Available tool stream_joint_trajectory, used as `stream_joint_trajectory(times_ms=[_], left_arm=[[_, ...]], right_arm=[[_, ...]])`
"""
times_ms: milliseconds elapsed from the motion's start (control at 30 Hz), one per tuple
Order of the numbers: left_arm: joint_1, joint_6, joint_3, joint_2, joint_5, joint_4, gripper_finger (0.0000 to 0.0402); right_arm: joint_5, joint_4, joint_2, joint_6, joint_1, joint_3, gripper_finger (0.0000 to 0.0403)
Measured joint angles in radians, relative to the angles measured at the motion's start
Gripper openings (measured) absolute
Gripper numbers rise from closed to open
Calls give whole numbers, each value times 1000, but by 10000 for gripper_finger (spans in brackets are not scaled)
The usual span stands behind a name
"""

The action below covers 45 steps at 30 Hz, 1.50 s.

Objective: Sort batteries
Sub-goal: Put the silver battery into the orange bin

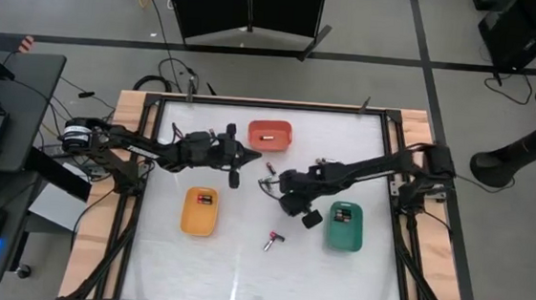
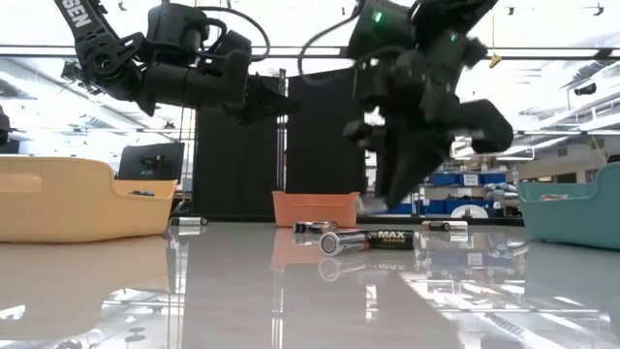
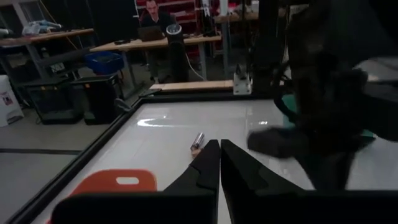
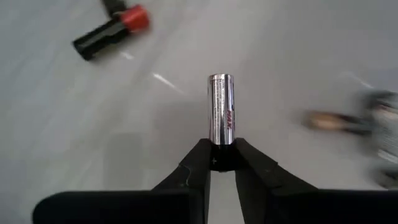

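Right gripper point(image 4: 222, 163) fingers clamp silvery battery point(image 4: 221, 109) by its end.

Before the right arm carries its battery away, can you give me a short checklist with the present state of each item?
1. Right claw closed on the silver battery: ok, the fingers pinch one end in the right wrist view.
2. Grip depth: not ok, only the end is held and most of the battery sticks out past the fingertips.
3. Green tray reachable: ok, it lies just beside the right claw in the high view.
4. Left claw out of the way: cannot tell; it is shut and empty, hovering near the orange tray, close to the right arm.
5. Loose batteries left on the table: ok, two lie between the yellow tray and the green tray.
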State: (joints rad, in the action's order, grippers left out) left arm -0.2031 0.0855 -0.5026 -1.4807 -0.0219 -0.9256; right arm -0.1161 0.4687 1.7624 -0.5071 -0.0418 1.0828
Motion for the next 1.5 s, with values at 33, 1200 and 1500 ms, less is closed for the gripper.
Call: stream_joint_trajectory(times_ms=[33, 1200, 1500], left_arm=[[0, -9, 0, 0, 0, -9, 23], [0, 20, 0, 0, -9, -97, 23], [0, 20, 0, 0, -9, -93, 23]], right_arm=[[25, 12, -24, 6, 7, 0, 60], [63, 239, 423, -112, 556, 573, 60], [67, 230, 429, -60, 554, 570, 116]])
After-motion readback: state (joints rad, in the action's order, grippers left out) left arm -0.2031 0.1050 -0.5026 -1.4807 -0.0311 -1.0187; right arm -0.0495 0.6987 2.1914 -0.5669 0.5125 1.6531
